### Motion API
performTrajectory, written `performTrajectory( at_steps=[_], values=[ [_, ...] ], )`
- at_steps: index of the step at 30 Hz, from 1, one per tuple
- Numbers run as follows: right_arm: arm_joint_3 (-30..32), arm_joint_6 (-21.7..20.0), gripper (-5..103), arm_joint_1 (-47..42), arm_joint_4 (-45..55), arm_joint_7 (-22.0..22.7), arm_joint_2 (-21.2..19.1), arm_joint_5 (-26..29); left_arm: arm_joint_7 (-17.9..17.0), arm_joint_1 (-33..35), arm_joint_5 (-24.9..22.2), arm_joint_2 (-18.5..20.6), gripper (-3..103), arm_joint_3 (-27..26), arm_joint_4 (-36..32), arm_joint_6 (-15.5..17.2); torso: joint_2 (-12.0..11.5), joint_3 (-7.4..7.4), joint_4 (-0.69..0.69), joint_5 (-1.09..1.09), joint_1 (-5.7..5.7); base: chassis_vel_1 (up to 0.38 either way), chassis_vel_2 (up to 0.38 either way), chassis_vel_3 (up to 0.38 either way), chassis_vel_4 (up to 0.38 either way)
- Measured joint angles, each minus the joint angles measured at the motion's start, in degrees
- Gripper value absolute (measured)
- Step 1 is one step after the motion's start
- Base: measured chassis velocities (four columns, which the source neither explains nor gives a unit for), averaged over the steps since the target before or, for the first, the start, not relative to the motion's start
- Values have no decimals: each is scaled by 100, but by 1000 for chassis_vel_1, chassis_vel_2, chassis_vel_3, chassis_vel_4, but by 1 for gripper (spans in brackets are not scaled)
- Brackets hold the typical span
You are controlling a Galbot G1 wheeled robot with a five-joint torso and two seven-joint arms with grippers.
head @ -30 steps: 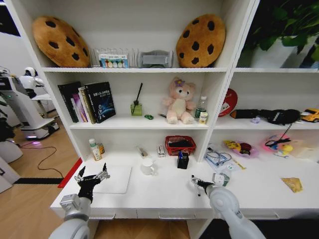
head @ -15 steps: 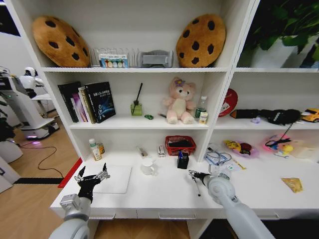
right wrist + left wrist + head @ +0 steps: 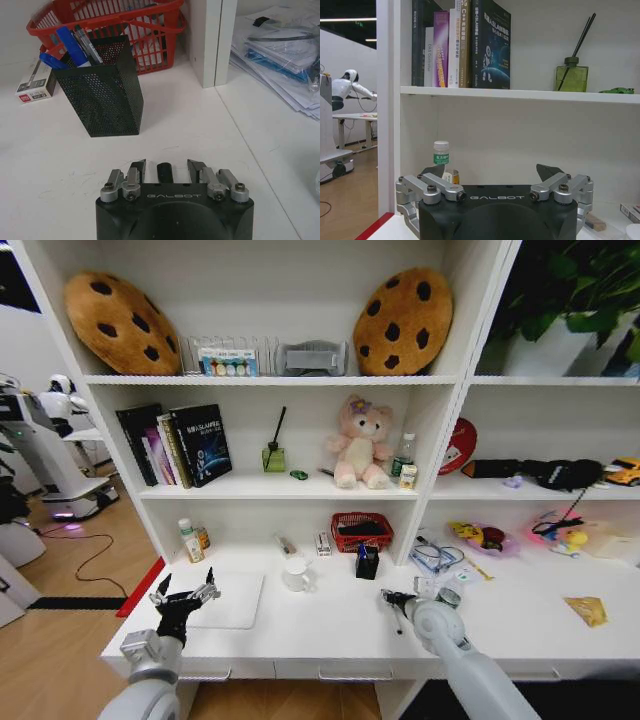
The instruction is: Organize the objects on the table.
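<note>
On the white table point(image 3: 330, 630) a black pen point(image 3: 164, 172) lies between the fingers of my right gripper point(image 3: 166, 167), which is open and low over the desk point(image 3: 389, 598), with a gap either side of the pen. Just beyond stands a black mesh pen holder point(image 3: 102, 90) with blue pens point(image 3: 67, 42) in it. My left gripper point(image 3: 186, 593) hovers open over the near-left corner of the thin silver laptop point(image 3: 235, 600); its jaws point(image 3: 491, 172) hold nothing. A green-banded can point(image 3: 448, 597) stands right of my right arm. The yellow packet point(image 3: 587, 610) lies far right.
A red basket point(image 3: 362, 531) sits behind the pen holder, a white mug point(image 3: 296, 574) to its left, and a small box point(image 3: 34, 82) beside it. Papers point(image 3: 280, 45) are stacked past the shelf divider point(image 3: 212, 40). Bottles point(image 3: 189, 540) stand at the back left.
My right arm has swung inward and its gripper has shifted slightly near the black pen, uncovering the can. The left arm has not moved.
</note>
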Motion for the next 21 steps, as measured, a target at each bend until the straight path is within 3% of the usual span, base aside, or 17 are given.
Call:
performTrajectory(
  at_steps=[6,17,21],
  values=[
    [-39,19,39,4,-70,-57,35,-60,0,0,0,0,100,0,0,0,2,-1,0,-1,0,0,0,0,0],
    [-199,30,37,-182,18,-107,-58,-136,0,0,0,0,100,0,0,0,3,-3,1,-2,-1,0,0,0,0],
    [-220,32,27,-216,7,-132,-38,-209,0,0,0,0,100,0,0,0,3,-2,-1,-2,-2,0,0,0,0]
  ],
)
